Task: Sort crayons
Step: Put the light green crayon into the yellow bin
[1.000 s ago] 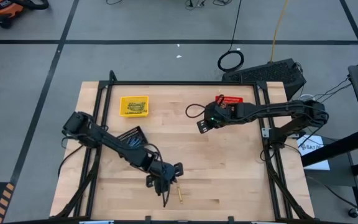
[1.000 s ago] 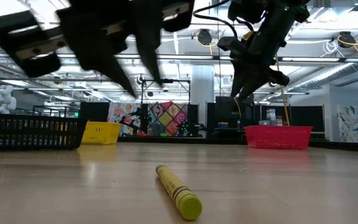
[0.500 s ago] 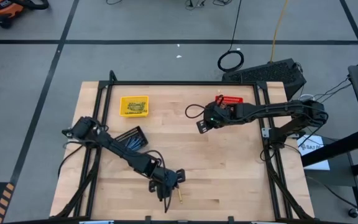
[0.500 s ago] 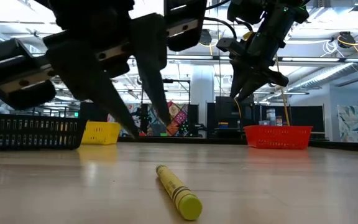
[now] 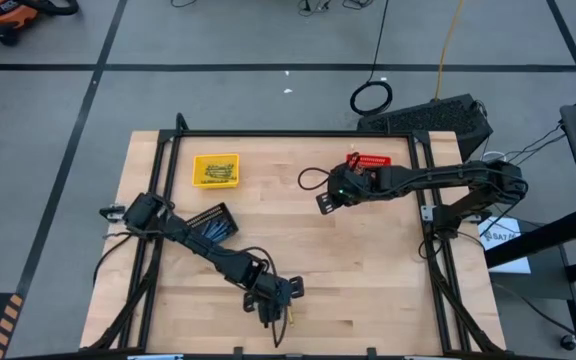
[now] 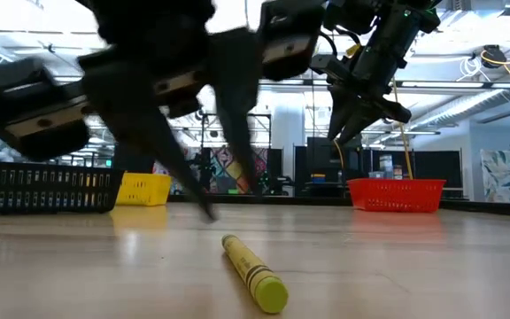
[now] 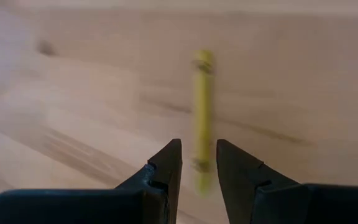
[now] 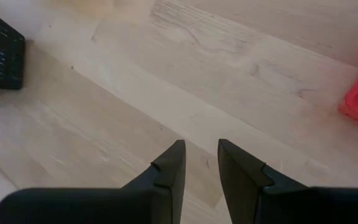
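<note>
The left gripper's [image 7: 197, 163] two dark fingers [image 7: 166, 163] stood a narrow gap apart, straddling the near end of a single yellow paper-wrapped crayon [image 7: 202, 112] without yet closing on it. That crayon lay flat on the pale wooden surface [image 5: 368, 270] close to its front edge, and in the low view the fingers hung just above and behind it.

The right gripper [image 8: 199, 163] waited above the surface's far right part, near the small red mesh basket [image 5: 371, 161] at the far edge; its fingers were likewise narrowly parted and held nothing.

As for progress, the small yellow plastic basket [image 5: 215, 169] near the far left corner already held a heap of yellow crayons, and the black mesh basket [image 5: 211, 221] by the left edge showed bluish sticks inside. What the red basket held could not be made out. No other loose crayon showed on the surface, so this yellow one looked like the last to be picked up and carried to the yellow basket.
</note>
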